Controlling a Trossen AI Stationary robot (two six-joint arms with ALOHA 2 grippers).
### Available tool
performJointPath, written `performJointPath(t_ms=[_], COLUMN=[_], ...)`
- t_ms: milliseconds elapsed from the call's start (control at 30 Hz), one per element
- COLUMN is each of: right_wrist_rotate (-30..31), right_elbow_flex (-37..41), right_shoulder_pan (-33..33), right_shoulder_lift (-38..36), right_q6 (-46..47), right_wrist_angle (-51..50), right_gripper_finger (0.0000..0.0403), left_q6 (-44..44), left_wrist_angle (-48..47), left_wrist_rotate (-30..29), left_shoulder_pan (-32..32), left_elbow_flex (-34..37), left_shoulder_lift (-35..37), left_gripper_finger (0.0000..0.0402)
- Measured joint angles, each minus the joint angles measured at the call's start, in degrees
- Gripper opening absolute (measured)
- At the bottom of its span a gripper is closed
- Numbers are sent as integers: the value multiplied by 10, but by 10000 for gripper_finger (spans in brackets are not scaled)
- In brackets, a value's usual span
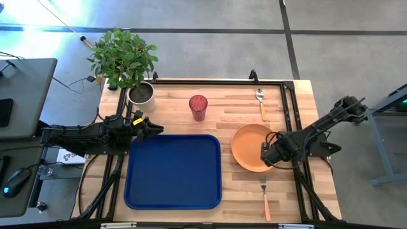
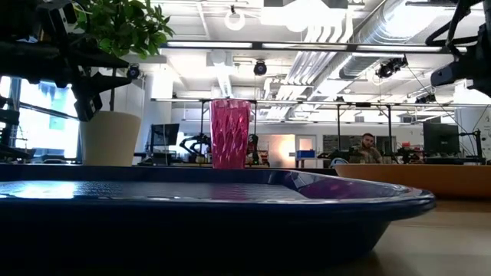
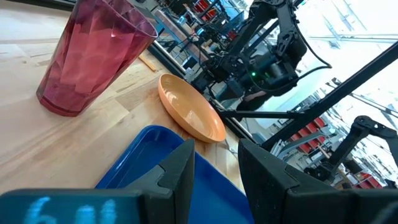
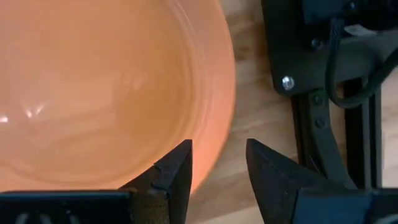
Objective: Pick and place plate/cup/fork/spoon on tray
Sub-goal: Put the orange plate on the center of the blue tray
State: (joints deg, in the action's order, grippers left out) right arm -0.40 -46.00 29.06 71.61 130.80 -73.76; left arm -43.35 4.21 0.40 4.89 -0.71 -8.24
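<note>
The orange plate (image 1: 249,147) lies on the table right of the blue tray (image 1: 173,170). My right gripper (image 1: 269,153) is open at the plate's right rim (image 4: 214,124): one finger stands over the plate, the other over the wood beside it. I cannot tell whether they touch the rim. My left gripper (image 1: 141,135) is open and empty, hovering at the tray's far left corner. The red cup (image 1: 198,107) stands upright beyond the tray. The spoon (image 1: 261,102) lies at the far right. The fork (image 1: 265,197) lies near the front edge.
A potted plant (image 1: 130,63) stands at the table's far left corner, close to my left arm. A black frame rail (image 1: 289,121) runs along the right side, just beside the plate. Bare wood lies between the tray and the plate.
</note>
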Motion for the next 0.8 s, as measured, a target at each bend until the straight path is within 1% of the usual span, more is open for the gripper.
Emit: performJointPath(t_ms=[67,200,433,800], right_wrist_rotate=[1,-18,-16,-15], right_elbow_flex=[0,0,0,0], right_shoulder_pan=[0,0,0,0], right_shoulder_lift=[13,40,86,160], right_q6=[-2,-1,-1,-1], right_wrist_angle=[-2,-9,-5,41], right_gripper_finger=[142,142,142,142], left_q6=[0,0,-1,-1], left_wrist_angle=[0,0,0,0], left_wrist_rotate=[0,0,0,0], left_shoulder_pan=[0,0,0,0], left_elbow_flex=[0,0,0,0], left_shoulder_lift=[0,0,0,0], left_gripper_finger=[115,115,115,115])
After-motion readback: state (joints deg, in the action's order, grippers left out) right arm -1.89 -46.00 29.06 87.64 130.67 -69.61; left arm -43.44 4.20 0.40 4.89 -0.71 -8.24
